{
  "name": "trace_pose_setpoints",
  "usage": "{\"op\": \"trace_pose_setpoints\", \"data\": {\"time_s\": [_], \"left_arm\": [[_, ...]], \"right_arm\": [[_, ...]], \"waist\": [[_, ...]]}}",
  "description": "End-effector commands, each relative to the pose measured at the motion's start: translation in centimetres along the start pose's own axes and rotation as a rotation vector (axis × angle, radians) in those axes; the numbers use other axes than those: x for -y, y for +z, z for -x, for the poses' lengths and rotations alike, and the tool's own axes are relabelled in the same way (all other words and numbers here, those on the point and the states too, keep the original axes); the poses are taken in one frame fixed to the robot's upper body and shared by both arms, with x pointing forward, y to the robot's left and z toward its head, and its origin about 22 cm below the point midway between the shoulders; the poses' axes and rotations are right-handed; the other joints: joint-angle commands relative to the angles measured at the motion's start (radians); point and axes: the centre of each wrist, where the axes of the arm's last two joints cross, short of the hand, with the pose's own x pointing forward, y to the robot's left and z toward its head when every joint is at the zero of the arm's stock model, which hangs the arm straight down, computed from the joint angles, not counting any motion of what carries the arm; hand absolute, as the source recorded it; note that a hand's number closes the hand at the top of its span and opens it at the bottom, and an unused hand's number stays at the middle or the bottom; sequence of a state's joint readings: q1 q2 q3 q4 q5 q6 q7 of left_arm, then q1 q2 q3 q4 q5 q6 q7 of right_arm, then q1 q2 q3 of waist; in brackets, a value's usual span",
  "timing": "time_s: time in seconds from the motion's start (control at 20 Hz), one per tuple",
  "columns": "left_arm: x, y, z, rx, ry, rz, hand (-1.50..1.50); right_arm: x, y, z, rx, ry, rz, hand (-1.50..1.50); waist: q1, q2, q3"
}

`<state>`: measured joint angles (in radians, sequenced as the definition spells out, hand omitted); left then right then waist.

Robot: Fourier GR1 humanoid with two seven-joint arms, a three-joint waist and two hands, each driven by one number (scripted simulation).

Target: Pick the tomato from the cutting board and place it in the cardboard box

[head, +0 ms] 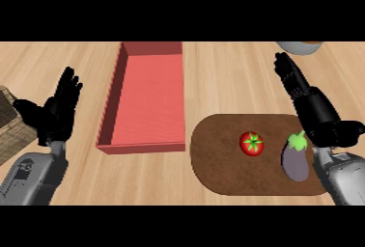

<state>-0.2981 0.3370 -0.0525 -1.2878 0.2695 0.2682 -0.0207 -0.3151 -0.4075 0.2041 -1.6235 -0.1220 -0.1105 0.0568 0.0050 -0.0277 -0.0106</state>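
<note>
The tomato (251, 143) is sitting on the cutting board (221, 169), a little left of the board's middle, red with its green star-shaped top facing up, and nothing is touching it. Just to its right, near the board's right edge, an eggplant (296, 163) is lying lengthwise with its green cap pointing away from the robot. The dark brown board is resting flat on the pale wooden desk (235, 77).

The right hand (317, 111) is hovering beyond the eggplant, above the board's far right corner. Its fingers are stretched out straight and it is holding nothing. The grey forearm is coming in beside the eggplant.

To the left of the board, near it but apart, the reddish cardboard box (146, 96) is lying long and narrow, running away from the robot, its floor bare.

Further left, the left hand (50, 118) is resting open, fingers up, gripping nothing. A wicker basket (10, 128) is showing at the left edge, and a grey rounded object (303, 47) is peeking in at the top right.
</note>
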Motion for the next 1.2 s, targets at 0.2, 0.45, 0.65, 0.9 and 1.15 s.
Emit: {"op": "trace_pose_setpoints", "data": {"time_s": [0.2,0.45,0.65,0.9,1.15], "left_arm": [[-1.7,1.7,0.2,-0.007,0.045,-0.057,0.00],[0.9,2.6,-0.6,-0.065,0.119,0.042,0.00],[0.6,5.0,-3.0,-0.052,0.118,0.075,0.00],[-0.3,4.2,-2.7,-0.053,0.120,0.059,0.00],[0.6,5.6,-2.0,-0.071,0.112,0.074,0.00]], "right_arm": [[8.0,6.5,3.9,-0.157,-0.083,0.664,1.50],[8.7,13.6,9.0,-0.441,0.174,0.824,-1.50],[7.6,16.7,7.7,-0.259,0.315,0.721,-1.50],[9.8,15.7,2.8,-0.405,0.455,0.455,-1.50],[10.2,14.7,-1.8,-0.591,0.499,0.120,-1.50]], "waist": [[-0.074,0.007,0.015],[-0.040,0.020,0.012],[-0.011,0.020,0.012],[-0.012,0.024,0.008],[-0.009,0.022,0.006]]}}
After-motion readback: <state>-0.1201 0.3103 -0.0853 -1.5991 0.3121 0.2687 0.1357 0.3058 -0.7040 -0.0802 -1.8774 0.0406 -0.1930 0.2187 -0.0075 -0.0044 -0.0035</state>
